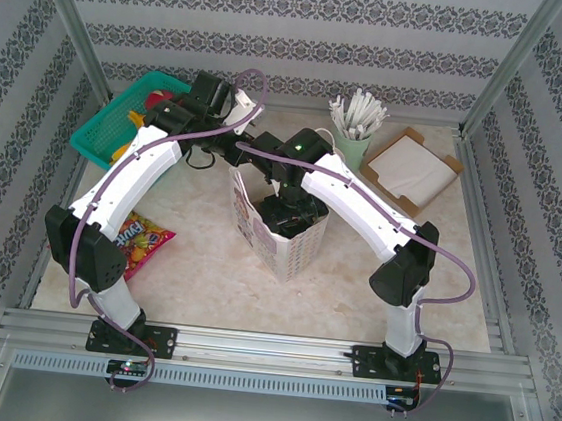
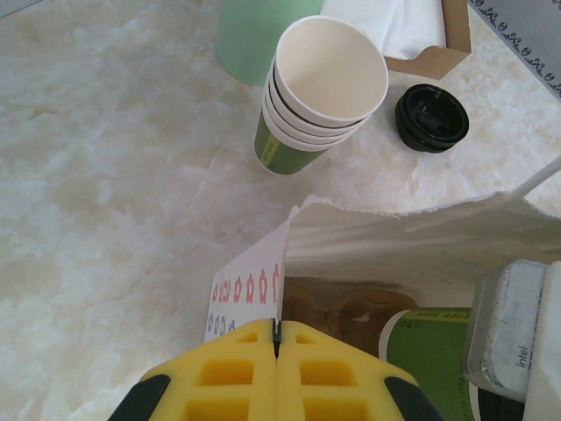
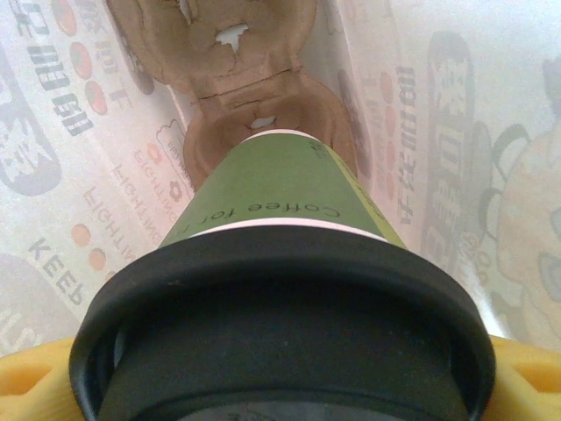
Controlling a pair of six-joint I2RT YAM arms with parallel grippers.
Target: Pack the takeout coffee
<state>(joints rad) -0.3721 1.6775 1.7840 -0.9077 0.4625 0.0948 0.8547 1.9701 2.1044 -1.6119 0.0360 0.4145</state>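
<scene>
A teal basket (image 1: 103, 132) sits far left and a candy packet (image 1: 145, 237) near left on the counter (image 1: 205, 263). Far right are a napkin box (image 1: 388, 190), a mint holder of white sticks (image 1: 351, 143), stacked paper cups (image 2: 298, 123) and a loose black lid (image 2: 431, 117).

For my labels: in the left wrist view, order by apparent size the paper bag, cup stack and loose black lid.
1. paper bag, though nearest the camera
2. cup stack
3. loose black lid

Takeout coffee (image 3: 280, 197): small dark green paper cup, "Coffee for" printed on its wall, round black plastic lid on. It stands lid up inside the paper bag (image 3: 53, 175). Its base is at a well of the brown pulp cup tray (image 3: 228, 70); whether it is seated is unclear. The right gripper (image 3: 280, 386) clasps it below the lid.
</scene>
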